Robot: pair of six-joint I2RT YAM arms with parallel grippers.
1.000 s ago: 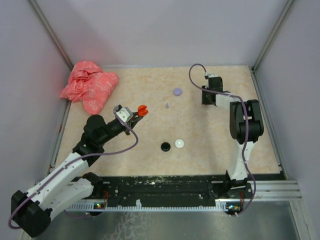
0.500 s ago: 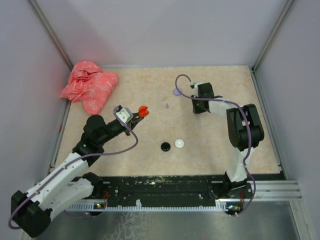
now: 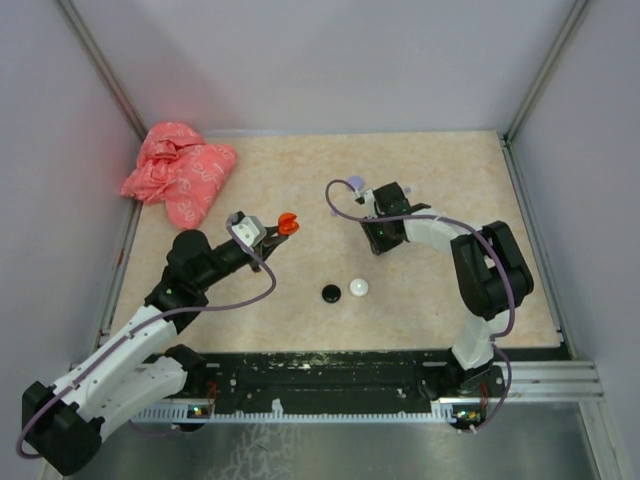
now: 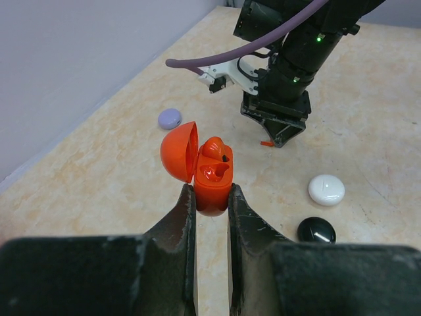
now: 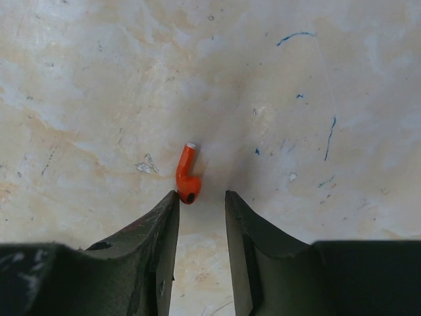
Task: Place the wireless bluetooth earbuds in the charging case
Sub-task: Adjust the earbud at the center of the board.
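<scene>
My left gripper (image 3: 272, 231) is shut on an orange-red charging case (image 4: 212, 181), held above the table with its lid (image 4: 179, 151) hinged open to the left. An orange-red earbud (image 4: 214, 147) sits in the case's far socket. A second orange-red earbud (image 5: 187, 176) lies on the table, stem pointing away. My right gripper (image 5: 200, 195) is open and low over it, with the left fingertip (image 5: 170, 201) touching the bud's head. This earbud also shows in the left wrist view (image 4: 266, 143), under the right gripper (image 4: 277, 133).
A white disc (image 3: 358, 288) and a black disc (image 3: 331, 293) lie side by side in the near middle. A lilac disc (image 4: 170, 118) lies farther back. A crumpled pink bag (image 3: 180, 170) fills the far left corner. Walls enclose the table.
My right arm has swung from the far right toward the left and nearer, coming down over the orange-red earbud. My left arm and the case have not moved.
</scene>
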